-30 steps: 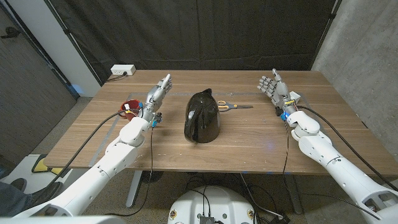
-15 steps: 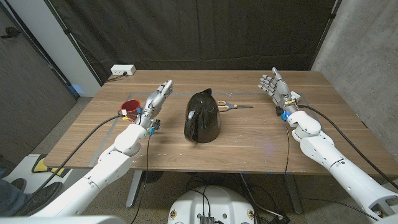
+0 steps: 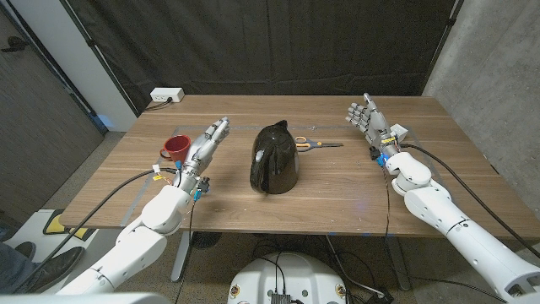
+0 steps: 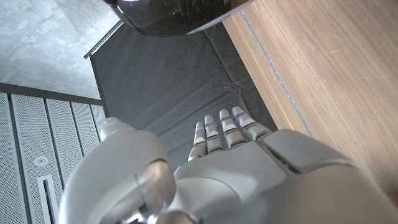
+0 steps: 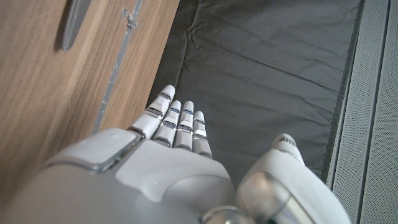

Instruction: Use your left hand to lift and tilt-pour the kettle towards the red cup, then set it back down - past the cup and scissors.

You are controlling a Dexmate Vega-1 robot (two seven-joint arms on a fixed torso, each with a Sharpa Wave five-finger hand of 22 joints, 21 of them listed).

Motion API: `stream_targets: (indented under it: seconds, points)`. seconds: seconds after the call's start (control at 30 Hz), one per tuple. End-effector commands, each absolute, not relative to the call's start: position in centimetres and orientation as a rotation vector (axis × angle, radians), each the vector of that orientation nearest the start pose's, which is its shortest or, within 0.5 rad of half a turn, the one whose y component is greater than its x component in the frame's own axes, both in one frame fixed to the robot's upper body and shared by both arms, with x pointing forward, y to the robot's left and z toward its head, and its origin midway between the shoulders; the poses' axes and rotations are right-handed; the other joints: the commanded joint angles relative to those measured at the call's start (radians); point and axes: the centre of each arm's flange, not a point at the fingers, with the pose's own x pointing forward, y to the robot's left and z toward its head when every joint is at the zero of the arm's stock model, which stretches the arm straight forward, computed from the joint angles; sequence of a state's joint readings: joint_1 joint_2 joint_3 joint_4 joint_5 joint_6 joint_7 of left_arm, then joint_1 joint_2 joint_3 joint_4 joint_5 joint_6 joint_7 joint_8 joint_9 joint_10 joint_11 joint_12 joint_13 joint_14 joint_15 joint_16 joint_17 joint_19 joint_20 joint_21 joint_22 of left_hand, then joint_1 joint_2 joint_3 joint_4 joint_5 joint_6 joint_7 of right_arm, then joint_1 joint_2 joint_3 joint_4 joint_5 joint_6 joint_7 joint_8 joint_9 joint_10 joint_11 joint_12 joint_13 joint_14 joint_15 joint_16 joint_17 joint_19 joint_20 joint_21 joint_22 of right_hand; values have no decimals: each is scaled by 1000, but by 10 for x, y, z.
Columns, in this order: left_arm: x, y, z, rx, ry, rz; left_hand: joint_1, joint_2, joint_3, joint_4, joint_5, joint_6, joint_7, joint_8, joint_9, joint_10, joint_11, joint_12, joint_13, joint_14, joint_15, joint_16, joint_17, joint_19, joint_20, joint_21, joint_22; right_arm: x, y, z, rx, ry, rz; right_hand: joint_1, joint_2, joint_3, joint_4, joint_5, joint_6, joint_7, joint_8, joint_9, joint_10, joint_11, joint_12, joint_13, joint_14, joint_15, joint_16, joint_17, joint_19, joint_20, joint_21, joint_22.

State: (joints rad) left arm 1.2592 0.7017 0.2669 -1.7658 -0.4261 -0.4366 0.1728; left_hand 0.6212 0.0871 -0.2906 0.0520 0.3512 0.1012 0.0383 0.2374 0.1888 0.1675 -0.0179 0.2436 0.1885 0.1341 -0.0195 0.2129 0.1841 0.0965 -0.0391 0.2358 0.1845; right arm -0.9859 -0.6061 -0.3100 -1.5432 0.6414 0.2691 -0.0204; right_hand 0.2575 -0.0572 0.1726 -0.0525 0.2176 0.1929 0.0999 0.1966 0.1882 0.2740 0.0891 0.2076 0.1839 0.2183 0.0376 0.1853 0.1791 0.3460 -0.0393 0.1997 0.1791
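1. While the kettle (image 3: 274, 159) stands mid-surface (image 3: 337, 190), the red cup (image 3: 177, 146) sits left and the scissors (image 3: 314, 143) just behind it.
2. Left robot hand (image 3: 207, 143): fingers straight, empty, between cup and kettle.
3. Right robot hand (image 3: 367, 118): spread, empty.
4. Left wrist view: kettle's side (image 4: 174, 12) beyond the fingertips (image 4: 217, 127).

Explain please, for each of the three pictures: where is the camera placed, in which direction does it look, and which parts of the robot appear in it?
Head view: from the robot's head, looking down over the table; shows both arms, left hand, right hand, kettle, red cup, scissors.
Left wrist view: along the left hand's palm, toward the kettle's side and a dark curtain.
Right wrist view: along the right hand's palm, toward the curtain.
Shared: head and left wrist views both show the kettle.
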Motion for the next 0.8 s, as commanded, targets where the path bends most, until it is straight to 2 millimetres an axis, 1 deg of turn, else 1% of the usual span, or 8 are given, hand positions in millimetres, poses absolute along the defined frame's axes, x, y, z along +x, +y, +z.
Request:
stream_targets:
  seconds: [0.03,0.13,0.47,0.5,0.67,0.7,0.8]
  points:
    - [491,284,-99,167,-764,-204,13,-2,0,-6,-1,18,-1,2,1,15,-4,3,5,14,0,6,2,16,-2,8,2,596,-287,-33,2,-632,197,2,9,-2,-1,5,9,3,3,3,8,2,11,2,8,2,6,6,11,-27,4,3]
    - [486,282,-102,170,-769,-203,17,-1,1,-8,-2,24,-3,3,1,20,-1,3,5,20,-3,6,2,23,-3,10,2,595,-287,-33,-1,-627,200,2,10,-2,-1,4,10,3,4,3,9,1,11,2,8,2,6,6,11,-26,4,3]
    - [466,285,-115,197,-752,-194,27,1,2,-11,-3,41,-5,5,2,36,-4,4,5,39,-7,9,2,35,1,12,2,593,-283,-37,5,-616,207,2,11,-3,-1,4,12,2,4,3,10,4,11,2,11,4,6,6,12,-25,4,3]
    - [464,285,-116,200,-751,-198,29,1,2,-12,-3,45,-7,5,2,45,1,6,5,42,-8,8,2,40,2,13,3,593,-283,-38,4,-616,207,2,11,-3,-1,4,12,2,4,3,10,3,11,2,10,4,6,6,12,-25,4,3]
    - [456,282,-124,182,-749,-211,37,3,3,-15,-5,64,-8,8,2,53,-8,5,6,54,-10,9,3,54,0,16,3,592,-281,-39,8,-617,209,2,11,-3,-1,4,13,2,4,3,10,3,11,2,10,4,6,6,12,-24,4,3]
    - [452,280,-129,165,-748,-212,38,3,3,-15,-5,67,-10,9,2,54,-8,5,6,54,-10,9,3,57,1,17,3,590,-280,-41,13,-619,207,2,12,-3,-1,4,13,2,4,3,11,3,11,2,10,4,5,6,12,-24,4,3]
    - [443,278,-134,172,-752,-209,42,3,3,-17,-6,74,-12,10,2,62,-11,6,6,60,-12,9,3,60,2,17,3,589,-278,-45,27,-619,205,2,12,-4,-1,4,13,2,4,3,11,2,11,2,10,4,5,6,12,-24,4,3]
